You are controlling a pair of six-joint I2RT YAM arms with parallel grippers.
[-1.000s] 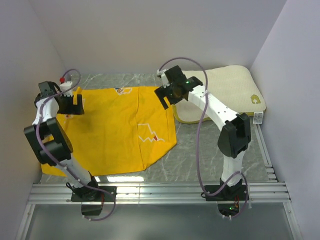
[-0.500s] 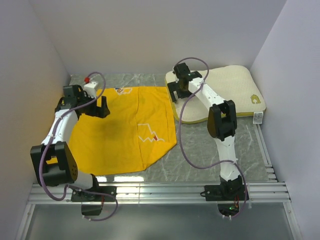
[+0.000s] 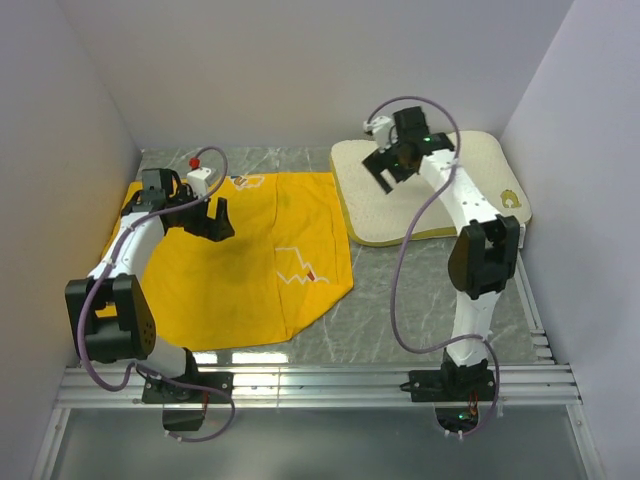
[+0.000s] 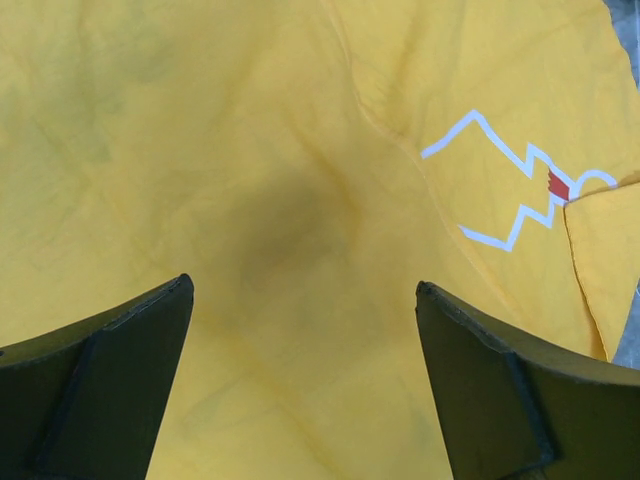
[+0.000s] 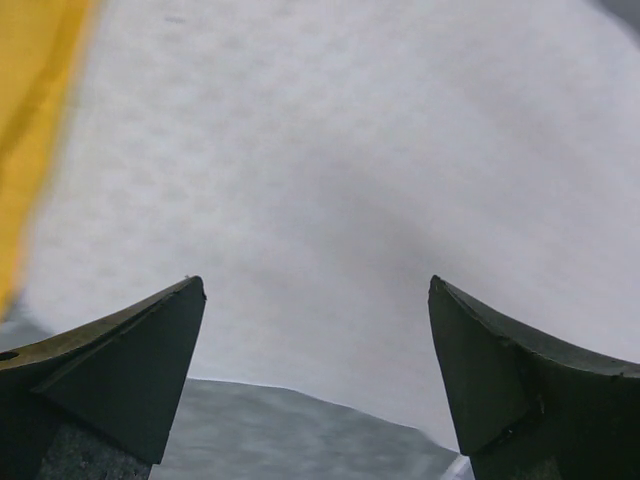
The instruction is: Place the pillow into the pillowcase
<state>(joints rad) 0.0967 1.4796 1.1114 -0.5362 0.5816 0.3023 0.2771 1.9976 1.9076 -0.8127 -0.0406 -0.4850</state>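
beside pillowcase [image 3: 240, 260] edge, pillow [image 3: 375, 205]

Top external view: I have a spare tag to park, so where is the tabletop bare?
Largest bare grey marble tabletop: front right, between the bright yellow fabric pillowcase, the cream-white quilted rectangular pillow and the metal front rail. A thin strip runs behind the pillowcase. Left and back right are covered.

No legible words or numbers anywhere. Just a small yellow logo [image 3: 510, 198] near the right corner of the pillow [image 3: 380, 210], a white tag [image 3: 517, 236] beside it, and tiny unreadable print [image 3: 246, 181] at the far edge of the pillowcase [image 3: 230, 270].
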